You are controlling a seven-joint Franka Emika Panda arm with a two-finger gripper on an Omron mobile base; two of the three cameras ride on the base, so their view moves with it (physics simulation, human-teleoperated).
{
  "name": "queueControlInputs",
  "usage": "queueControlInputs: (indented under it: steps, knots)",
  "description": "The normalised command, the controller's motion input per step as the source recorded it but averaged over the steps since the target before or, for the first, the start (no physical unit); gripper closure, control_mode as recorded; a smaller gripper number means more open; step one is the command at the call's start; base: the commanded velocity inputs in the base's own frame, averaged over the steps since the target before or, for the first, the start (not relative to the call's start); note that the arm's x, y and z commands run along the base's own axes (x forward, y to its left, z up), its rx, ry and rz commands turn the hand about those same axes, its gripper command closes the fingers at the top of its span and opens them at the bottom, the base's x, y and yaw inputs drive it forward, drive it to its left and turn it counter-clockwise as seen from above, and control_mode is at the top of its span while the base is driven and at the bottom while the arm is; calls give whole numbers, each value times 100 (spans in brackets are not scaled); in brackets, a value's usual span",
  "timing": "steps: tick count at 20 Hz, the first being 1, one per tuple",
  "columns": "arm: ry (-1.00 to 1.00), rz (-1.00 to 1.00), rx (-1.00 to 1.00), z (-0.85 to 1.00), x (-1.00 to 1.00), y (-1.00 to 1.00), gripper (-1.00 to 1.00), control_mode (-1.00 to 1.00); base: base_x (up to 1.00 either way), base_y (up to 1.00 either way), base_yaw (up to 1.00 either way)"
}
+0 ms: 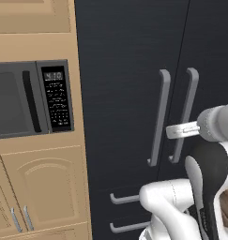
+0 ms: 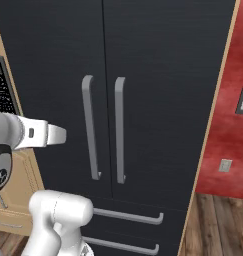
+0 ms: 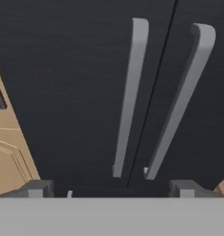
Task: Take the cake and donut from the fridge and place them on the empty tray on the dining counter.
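Fridge (image 1: 129, 93) shut, both doors closed; cake and donut presumably inside, unseen. Fingers (image 3: 111, 186) spread wide, released, holding nothing, level with about the middle of the two bar handles. Left handle (image 3: 129, 92) and right handle (image 3: 180, 99) close together, door seam between them.

Risks, judged: catching both bars at once given the narrow gap; closing on the curved lower end and slipping off during the pull; swinging a door into the arm's own elbow (image 1: 167, 197), which sits low in front of the drawer handles (image 2: 128, 216).

Room: wooden cabinet (image 1: 40, 187) and microwave (image 1: 31, 98) flush on the left side, red wall (image 2: 228, 125) and trim on the right. Open space only straight back toward the base.
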Motion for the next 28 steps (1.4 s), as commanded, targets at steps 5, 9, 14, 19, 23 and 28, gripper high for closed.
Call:
queueControlInputs:
  steps: [5, 9, 14, 19, 23, 28]
  knots:
    - [1, 0, 0, 2, -15, -19, -100, 100, -10, -11, 0]
    - [0, 0, 0, 0, 0, 0, -100, 100, -78, -57, 0]
    - [0, 0, 0, 0, 0, 0, -100, 100, -32, 2, 0]
    - [0, 0, 0, 0, 0, 0, -100, 100, -18, -15, 0]
    - [0, 0, 0, 0, 0, 0, -100, 100, -56, -23, 0]
    - [0, 0, 0, 0, 0, 0, -100, 100, -46, -5, 0]
